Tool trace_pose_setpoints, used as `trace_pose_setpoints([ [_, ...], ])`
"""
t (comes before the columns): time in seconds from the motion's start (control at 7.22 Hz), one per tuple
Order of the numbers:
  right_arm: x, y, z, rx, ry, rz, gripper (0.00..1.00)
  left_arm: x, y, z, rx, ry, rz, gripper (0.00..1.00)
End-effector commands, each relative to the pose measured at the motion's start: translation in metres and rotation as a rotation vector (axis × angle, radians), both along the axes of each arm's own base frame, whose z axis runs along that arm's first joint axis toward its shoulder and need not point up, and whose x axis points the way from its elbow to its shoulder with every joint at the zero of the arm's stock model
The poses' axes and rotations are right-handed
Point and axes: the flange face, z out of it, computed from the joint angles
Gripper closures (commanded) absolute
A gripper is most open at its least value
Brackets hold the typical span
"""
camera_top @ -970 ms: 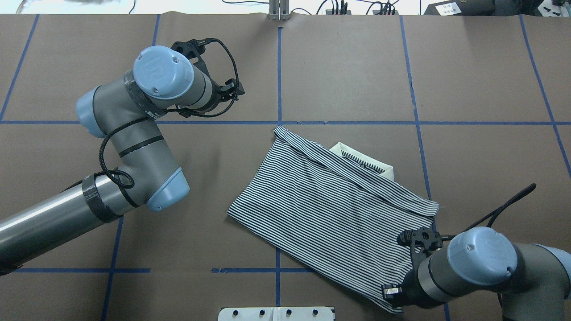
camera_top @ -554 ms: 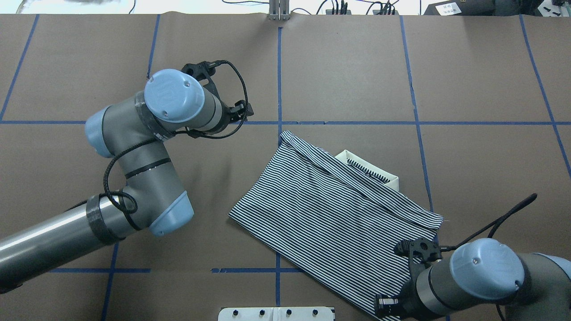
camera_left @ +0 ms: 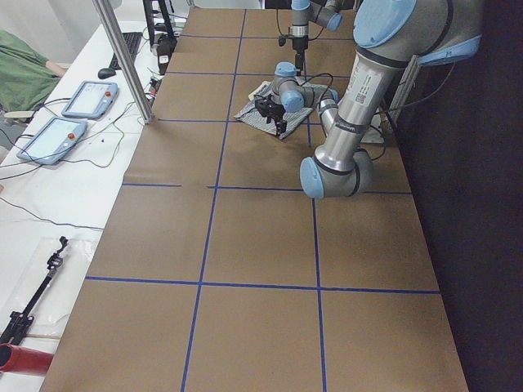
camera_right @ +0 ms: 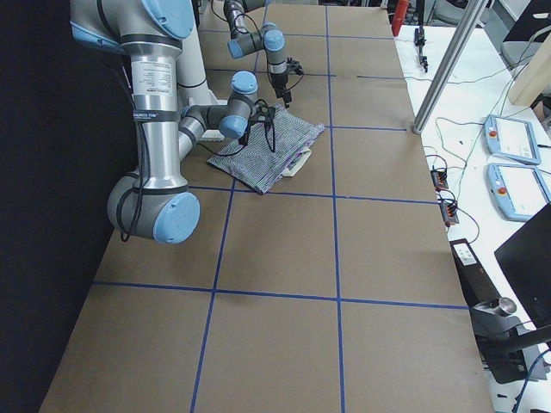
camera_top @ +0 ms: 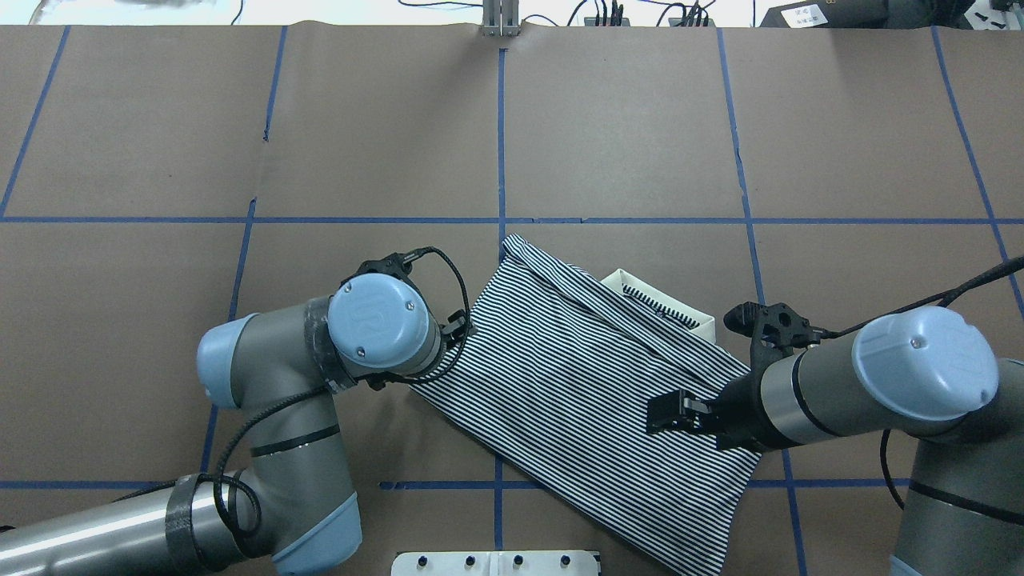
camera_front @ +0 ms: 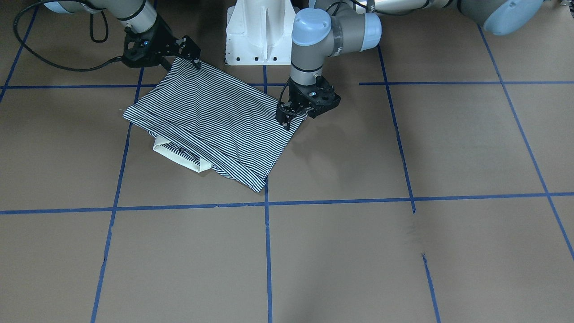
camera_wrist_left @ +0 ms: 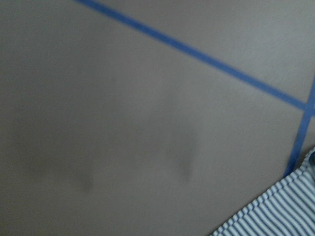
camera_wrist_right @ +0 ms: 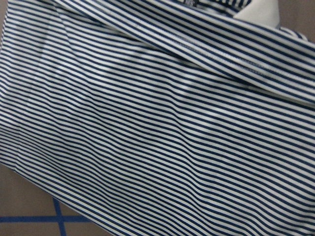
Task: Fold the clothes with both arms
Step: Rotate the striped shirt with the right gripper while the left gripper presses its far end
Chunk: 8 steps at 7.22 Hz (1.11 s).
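Observation:
The striped polo shirt (camera_top: 576,384) lies folded flat and askew on the brown table, its cream collar (camera_top: 668,308) peeking out at the far right edge. It also shows in the front view (camera_front: 210,116). My left gripper (camera_front: 287,120) points down at the shirt's left corner, jaws apart and empty; in the overhead view my wrist (camera_top: 376,320) hides it. The left wrist view shows mostly bare table and tape, with the shirt's edge at the lower right. My right gripper (camera_top: 662,416) hovers open over the shirt's right part. The right wrist view is filled with stripes (camera_wrist_right: 157,118).
The white pedestal base (camera_top: 496,562) stands at the near edge, close to the shirt. Blue tape lines (camera_top: 502,144) grid the brown table. Side benches beyond the table ends hold tablets (camera_left: 82,98) and a metal post (camera_left: 122,57).
My left arm swung from the far left down to the shirt's left corner. My right gripper moved from the shirt's near corner up over its right part. The shirt shifted slightly.

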Motion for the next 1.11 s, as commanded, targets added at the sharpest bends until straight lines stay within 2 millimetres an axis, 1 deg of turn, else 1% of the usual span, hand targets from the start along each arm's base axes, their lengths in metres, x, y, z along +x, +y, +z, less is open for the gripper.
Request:
trace_pose_setpoints([
  [0.0,0.006,-0.012,-0.005,0.006,-0.009,0.03,0.0,0.014,0.01,0.011,-0.01,-0.028,-0.003,0.06],
  [0.14,0.006,-0.013,-0.005,0.006,-0.009,0.031,0.0,0.013,0.011,0.009,-0.011,-0.023,-0.005,0.21],
  [0.28,0.007,-0.013,-0.006,0.006,-0.011,0.031,0.0,0.011,0.011,0.008,-0.007,-0.021,-0.003,0.62],
  [0.42,0.007,-0.013,-0.006,0.006,-0.011,0.031,0.0,0.01,0.011,0.01,0.004,-0.025,0.004,1.0],
  [0.55,0.006,-0.014,-0.009,0.008,-0.017,0.031,0.0,0.007,0.009,0.014,0.02,-0.034,0.018,1.0],
  [0.69,0.006,-0.014,-0.009,0.008,-0.017,0.031,0.0,0.002,0.005,0.013,0.048,-0.037,0.043,1.0],
  [0.97,0.008,-0.016,-0.01,0.009,-0.019,0.04,0.0,-0.02,-0.014,0.007,0.065,-0.027,0.024,1.0],
])
